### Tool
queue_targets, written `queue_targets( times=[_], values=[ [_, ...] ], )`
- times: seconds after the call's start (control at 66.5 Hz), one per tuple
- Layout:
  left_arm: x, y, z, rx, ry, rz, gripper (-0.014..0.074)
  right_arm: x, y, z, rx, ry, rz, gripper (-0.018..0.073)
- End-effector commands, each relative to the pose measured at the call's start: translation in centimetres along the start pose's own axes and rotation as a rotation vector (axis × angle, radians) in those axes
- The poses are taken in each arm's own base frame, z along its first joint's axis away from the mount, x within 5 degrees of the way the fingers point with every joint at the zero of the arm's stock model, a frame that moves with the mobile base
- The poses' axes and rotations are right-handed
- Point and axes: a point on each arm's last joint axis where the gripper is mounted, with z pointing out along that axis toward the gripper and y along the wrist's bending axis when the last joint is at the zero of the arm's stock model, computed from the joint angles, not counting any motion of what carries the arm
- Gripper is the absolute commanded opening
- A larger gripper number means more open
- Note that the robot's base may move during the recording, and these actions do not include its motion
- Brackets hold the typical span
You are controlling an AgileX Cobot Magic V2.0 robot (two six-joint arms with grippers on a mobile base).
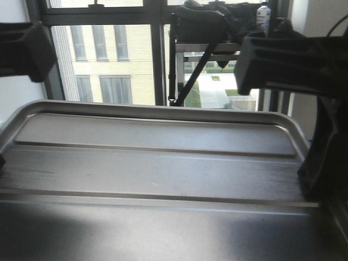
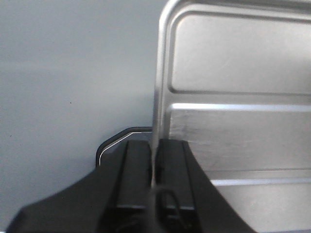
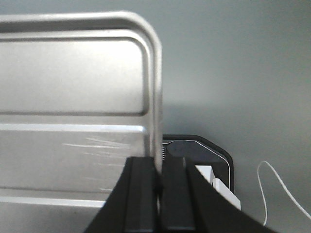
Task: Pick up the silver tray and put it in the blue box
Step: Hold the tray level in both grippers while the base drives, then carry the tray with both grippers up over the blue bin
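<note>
The silver tray [image 1: 163,163] fills the front view, held up close to the camera, its floor with two raised lines facing me. My left gripper [image 2: 153,165] is shut on the tray's left rim [image 2: 158,87]. My right gripper [image 3: 159,177] is shut on the tray's right rim [image 3: 156,97]. In the front view the right arm [image 1: 321,109] shows dark at the right edge and the left arm [image 1: 22,49] at the upper left. The blue box is out of view.
A large window with dark frames [image 1: 157,54] and a building outside lie beyond the tray. A dark stand with a bag and a bottle [image 1: 263,19] stands at the back. Grey floor shows below in both wrist views, with a dark rounded base [image 3: 204,155] and, in the right one, a white cable [image 3: 279,189].
</note>
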Motion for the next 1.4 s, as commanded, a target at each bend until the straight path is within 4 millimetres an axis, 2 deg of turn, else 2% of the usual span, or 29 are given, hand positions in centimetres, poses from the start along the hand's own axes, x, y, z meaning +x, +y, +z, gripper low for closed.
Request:
queue_targets(
  times=[0.0, 0.752, 1.384],
  values=[
    [-0.4, 0.5, -1.0, -0.029, -0.040, 0.015, -0.0014, -0.7, -0.4, -1.0, 0.017, -0.051, -0.020, 0.0060],
    [-0.4, 0.5, -1.0, -0.029, -0.040, 0.015, -0.0014, -0.7, -0.4, -1.0, 0.025, -0.049, -0.019, 0.0060],
    [-0.4, 0.5, -1.0, -0.029, -0.040, 0.015, -0.0014, -0.4, -1.5, -1.1, 0.145, -0.018, -0.016, 0.0060]
  ],
)
